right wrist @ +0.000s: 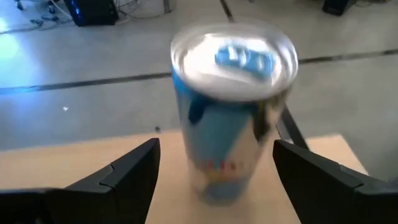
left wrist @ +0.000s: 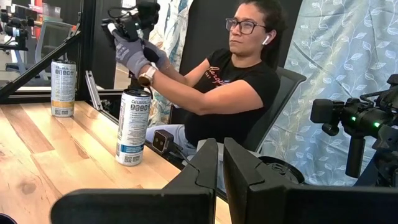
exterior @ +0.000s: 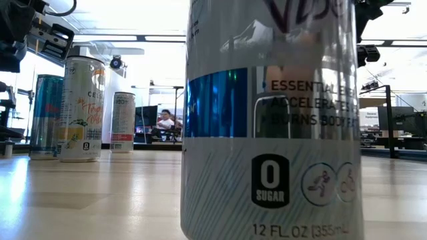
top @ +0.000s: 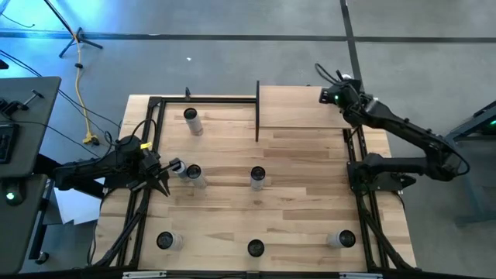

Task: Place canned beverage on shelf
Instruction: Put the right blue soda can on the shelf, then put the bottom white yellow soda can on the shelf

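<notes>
The right end effector (right wrist: 214, 168) hovered over the shelf (top: 298, 108) at the far right of the worktop (top: 294, 201), fingers spread and released. The blue canned beverage (right wrist: 230, 118) stood upright on the shelf between those fingers, apart from both. The left end effector (top: 161, 177) was clenched empty at the worktop's left edge. A seated person (left wrist: 233, 87) occupied the room beyond.

Cans stand scattered over the table (top: 310, 201): one (top: 192, 122) near the back, two (top: 190, 174) just beside the left gripper (top: 160, 180), one (top: 257, 177) in the middle, three along the front edge. Bare lanes run between them. The shelf (top: 291, 105) is mostly bare beside the right gripper (right wrist: 214, 165).
</notes>
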Robot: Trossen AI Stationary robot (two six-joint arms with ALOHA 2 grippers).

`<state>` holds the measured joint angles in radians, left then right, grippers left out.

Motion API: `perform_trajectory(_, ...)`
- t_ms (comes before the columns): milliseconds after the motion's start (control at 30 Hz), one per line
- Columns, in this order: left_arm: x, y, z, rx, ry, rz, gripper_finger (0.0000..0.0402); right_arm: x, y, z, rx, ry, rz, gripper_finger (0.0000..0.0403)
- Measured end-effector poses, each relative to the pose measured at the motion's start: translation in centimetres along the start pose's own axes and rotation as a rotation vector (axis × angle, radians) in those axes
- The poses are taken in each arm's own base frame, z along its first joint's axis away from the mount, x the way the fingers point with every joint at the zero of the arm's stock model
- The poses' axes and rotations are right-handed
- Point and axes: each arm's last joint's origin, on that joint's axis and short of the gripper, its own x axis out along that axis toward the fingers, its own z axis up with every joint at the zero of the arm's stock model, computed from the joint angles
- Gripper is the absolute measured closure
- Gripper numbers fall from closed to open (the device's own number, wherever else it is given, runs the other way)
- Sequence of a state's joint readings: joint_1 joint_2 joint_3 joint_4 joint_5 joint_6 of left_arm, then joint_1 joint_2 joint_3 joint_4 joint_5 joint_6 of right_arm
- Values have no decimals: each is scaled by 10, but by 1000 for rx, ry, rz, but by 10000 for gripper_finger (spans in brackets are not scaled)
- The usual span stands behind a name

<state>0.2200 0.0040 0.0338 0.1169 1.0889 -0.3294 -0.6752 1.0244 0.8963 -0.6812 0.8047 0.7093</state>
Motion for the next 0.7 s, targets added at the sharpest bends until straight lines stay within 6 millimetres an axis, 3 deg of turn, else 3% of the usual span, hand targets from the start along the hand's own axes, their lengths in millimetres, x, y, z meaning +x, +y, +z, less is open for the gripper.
perform_trajectory(233, 0, 0, 0, 0, 0, 0, 398, -25, -16, -12, 10, 60, 12, 104)
perform_trajectory(700, 0, 0, 0, 0, 0, 0, 398, -91, -62, -42, -46, 564, 477, 104)
